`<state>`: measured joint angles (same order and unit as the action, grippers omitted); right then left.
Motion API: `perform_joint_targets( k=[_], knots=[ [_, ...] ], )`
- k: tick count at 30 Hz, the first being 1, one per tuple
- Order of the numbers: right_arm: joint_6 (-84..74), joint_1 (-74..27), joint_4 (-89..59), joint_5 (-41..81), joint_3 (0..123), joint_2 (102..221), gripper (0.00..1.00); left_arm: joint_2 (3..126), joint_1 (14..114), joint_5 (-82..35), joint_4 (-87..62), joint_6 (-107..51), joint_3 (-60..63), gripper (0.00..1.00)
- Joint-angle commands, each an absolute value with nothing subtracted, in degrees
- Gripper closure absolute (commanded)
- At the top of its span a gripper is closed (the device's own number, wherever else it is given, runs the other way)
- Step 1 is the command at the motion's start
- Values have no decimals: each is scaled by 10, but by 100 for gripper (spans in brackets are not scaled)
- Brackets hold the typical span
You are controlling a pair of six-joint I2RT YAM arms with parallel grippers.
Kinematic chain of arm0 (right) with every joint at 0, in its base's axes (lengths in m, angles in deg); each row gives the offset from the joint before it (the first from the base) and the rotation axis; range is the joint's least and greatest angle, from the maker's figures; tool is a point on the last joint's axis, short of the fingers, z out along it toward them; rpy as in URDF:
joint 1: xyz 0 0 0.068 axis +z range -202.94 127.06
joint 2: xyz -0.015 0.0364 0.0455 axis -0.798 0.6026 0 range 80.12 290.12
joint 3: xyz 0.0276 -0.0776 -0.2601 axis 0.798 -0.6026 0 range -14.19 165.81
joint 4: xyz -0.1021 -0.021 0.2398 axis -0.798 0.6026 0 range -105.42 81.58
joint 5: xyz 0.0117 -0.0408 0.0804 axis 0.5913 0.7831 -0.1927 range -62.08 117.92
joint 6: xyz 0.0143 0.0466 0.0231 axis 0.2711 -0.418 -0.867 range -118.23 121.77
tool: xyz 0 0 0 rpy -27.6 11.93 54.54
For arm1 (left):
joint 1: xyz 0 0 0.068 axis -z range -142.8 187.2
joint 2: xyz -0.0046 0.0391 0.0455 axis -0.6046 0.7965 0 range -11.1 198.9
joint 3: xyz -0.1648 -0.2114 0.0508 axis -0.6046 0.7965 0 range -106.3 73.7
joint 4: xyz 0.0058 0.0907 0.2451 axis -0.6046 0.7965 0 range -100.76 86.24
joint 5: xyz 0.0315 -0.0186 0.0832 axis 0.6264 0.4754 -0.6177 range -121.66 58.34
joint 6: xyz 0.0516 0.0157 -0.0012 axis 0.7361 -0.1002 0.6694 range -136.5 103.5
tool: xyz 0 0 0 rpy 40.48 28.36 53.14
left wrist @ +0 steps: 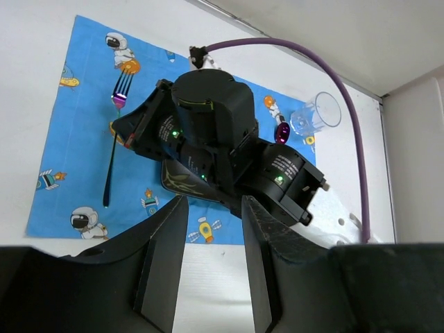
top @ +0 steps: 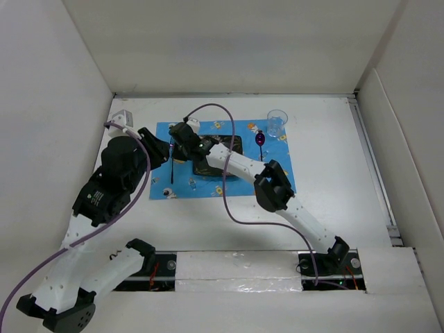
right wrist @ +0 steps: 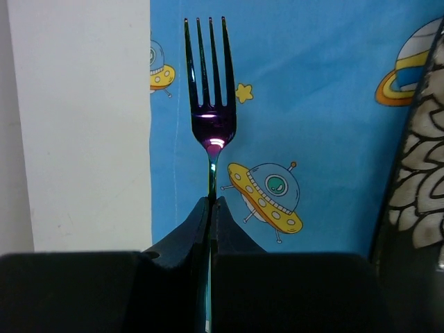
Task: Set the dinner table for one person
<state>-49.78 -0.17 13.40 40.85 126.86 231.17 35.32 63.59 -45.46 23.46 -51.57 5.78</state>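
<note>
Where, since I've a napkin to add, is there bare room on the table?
Bare table lies right of the placemat up to the wall. It is crowded on the placemat's left side, where the right gripper pinches the fork beside the plate and the open left gripper hovers.

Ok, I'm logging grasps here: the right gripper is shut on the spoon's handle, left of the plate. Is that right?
Not the spoon. The right gripper is shut on the fork, on its handle, left of the plate, as the right wrist view shows.
</note>
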Motion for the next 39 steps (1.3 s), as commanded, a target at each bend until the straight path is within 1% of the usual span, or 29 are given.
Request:
perform_joint_targets(
  k=[1, 12, 18, 21, 27, 31, 37, 39],
  knots=[
    [-532, 3, 76, 400, 1314, 2313, 100, 339, 641, -468, 210, -515, 71, 66],
    [-536, -7, 64, 394, 1306, 2338, 100, 338, 651, -482, 202, -502, 80, 66],
    [-522, -13, 84, 386, 1338, 2366, 98, 341, 651, -496, 201, -503, 86, 65],
    [-517, -13, 73, 389, 1314, 2356, 97, 343, 651, -494, 192, -503, 88, 65],
    [-503, -19, 81, 397, 1316, 2350, 96, 350, 651, -486, 183, -504, 93, 65],
    [-499, -24, 82, 400, 1298, 2340, 92, 353, 651, -484, 177, -505, 96, 65],
    [-492, -24, 75, 408, 1258, 2313, 92, 360, 651, -479, 169, -505, 98, 65],
    [-489, -24, 77, 407, 1255, 2313, 89, 358, 651, -477, 167, -508, 101, 65]
  ],
)
